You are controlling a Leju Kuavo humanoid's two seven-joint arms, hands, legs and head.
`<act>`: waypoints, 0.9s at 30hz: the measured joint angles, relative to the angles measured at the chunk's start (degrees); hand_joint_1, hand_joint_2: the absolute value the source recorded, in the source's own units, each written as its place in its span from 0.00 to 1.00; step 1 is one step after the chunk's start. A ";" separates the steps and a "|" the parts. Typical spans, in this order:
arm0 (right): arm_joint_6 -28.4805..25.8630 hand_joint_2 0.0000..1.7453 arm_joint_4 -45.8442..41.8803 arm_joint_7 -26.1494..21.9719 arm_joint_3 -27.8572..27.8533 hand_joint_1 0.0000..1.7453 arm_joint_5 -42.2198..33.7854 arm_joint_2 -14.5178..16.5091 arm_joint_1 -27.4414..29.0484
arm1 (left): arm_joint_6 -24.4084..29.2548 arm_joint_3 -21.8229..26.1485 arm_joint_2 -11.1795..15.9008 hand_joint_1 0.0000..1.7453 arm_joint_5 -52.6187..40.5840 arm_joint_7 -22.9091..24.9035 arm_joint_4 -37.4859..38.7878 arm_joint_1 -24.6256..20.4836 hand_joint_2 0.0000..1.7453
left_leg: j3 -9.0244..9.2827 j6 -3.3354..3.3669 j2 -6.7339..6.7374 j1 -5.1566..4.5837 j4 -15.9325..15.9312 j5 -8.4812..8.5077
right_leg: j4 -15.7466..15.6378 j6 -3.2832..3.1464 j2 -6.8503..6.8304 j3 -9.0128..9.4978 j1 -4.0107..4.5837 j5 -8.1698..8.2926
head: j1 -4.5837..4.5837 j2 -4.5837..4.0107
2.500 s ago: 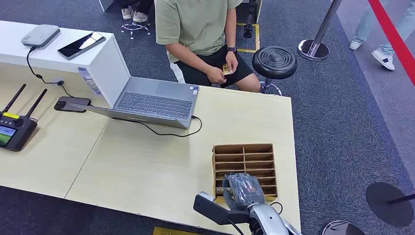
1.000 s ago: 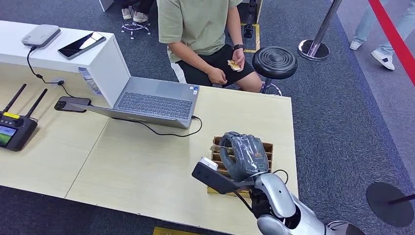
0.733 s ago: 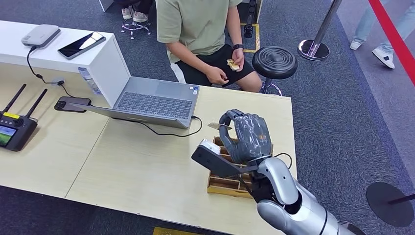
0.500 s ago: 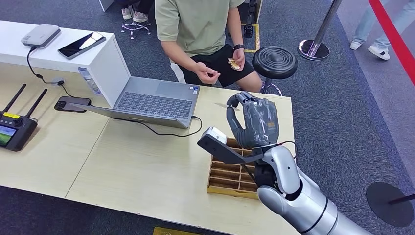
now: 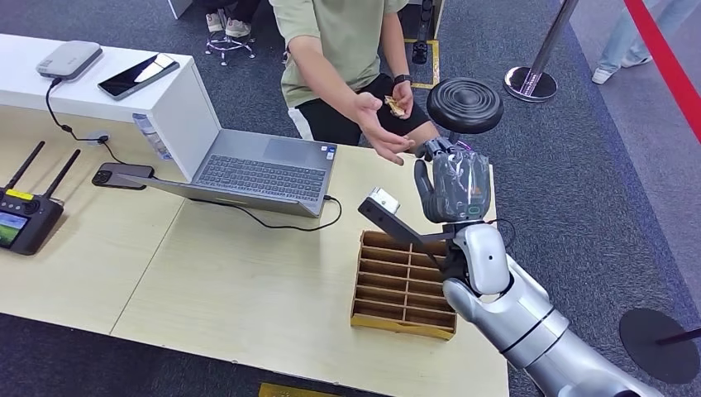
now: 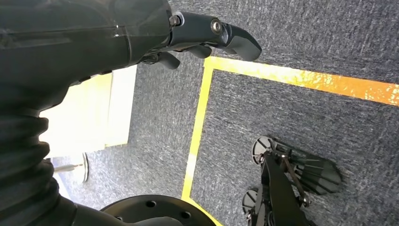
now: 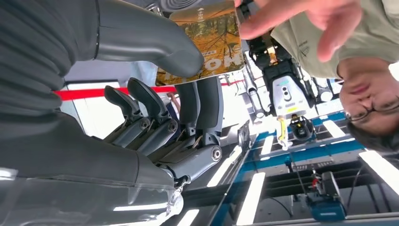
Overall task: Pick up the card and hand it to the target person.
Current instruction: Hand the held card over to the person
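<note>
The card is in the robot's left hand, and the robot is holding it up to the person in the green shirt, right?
Not the left hand. The right hand pinches the card with its thumb, as the right wrist view shows. The left hand hangs over the floor holding nothing. The rest is right: the card is held up to the person in the green shirt.

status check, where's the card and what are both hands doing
Right robot hand raised, pinching the card. Person's hand open at the card, fingers touching it. Left robot hand hanging over the floor, holding nothing. Nothing in the way.
</note>
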 joint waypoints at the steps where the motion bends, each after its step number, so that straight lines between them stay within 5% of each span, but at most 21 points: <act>1: 0.04 1.00 0.81 0.02 -0.01 0.91 0.15 0.15 -0.19 | -0.03 -0.08 0.00 0.00 -0.02 0.02 0.00 0.00 1.00 | 0.00 0.00 0.00 0.00 0.00 0.00 | 0.00 0.00 0.00 0.00 0.00 0.00 | 0.00 0.00; 10: 0.21 1.00 6.26 0.48 -0.01 0.91 0.79 1.52 -1.07 | -0.12 -1.33 -0.02 0.00 -0.90 -0.06 0.00 -0.06 1.00 | 0.00 0.00 0.00 0.00 0.00 0.00 | 0.00 0.00 0.00 0.00 0.00 0.00 | 0.01 0.00; 14: 0.19 1.00 7.95 0.57 -0.01 0.00 0.94 2.05 -1.28 | -0.18 -1.91 -0.02 0.00 -1.33 -0.45 0.00 -0.16 1.00 | 0.00 0.01 0.00 0.00 0.01 0.01 | 0.00 0.00 0.00 -0.01 0.00 0.00 | -0.01 0.00; 16: 0.18 1.00 8.26 0.61 -0.01 0.00 1.03 2.19 -1.29 | -0.10 -2.25 -0.02 0.00 -1.82 -1.16 0.00 -0.23 1.00 | 0.00 0.01 0.00 0.00 0.01 0.01 | 0.00 0.00 0.00 -0.01 0.00 0.00 | -0.01 0.00; 20: 0.25 1.00 8.79 0.68 -0.01 0.00 1.21 2.28 -1.28 | 0.65 -2.51 -0.02 0.00 -1.87 -2.22 0.00 -0.31 0.00 | 0.01 0.01 0.00 0.00 0.01 0.01 | 0.00 0.00 0.01 -0.01 0.00 0.00 | 0.00 0.00; 27: 0.31 1.00 9.11 1.04 -0.09 0.00 1.25 2.28 -1.23 | 0.92 -2.86 -0.01 0.00 -1.03 -1.79 0.00 -0.31 0.00 | 0.02 0.01 0.00 0.00 0.02 0.01 | 0.00 0.00 0.01 -0.01 0.00 0.00 | -0.01 0.00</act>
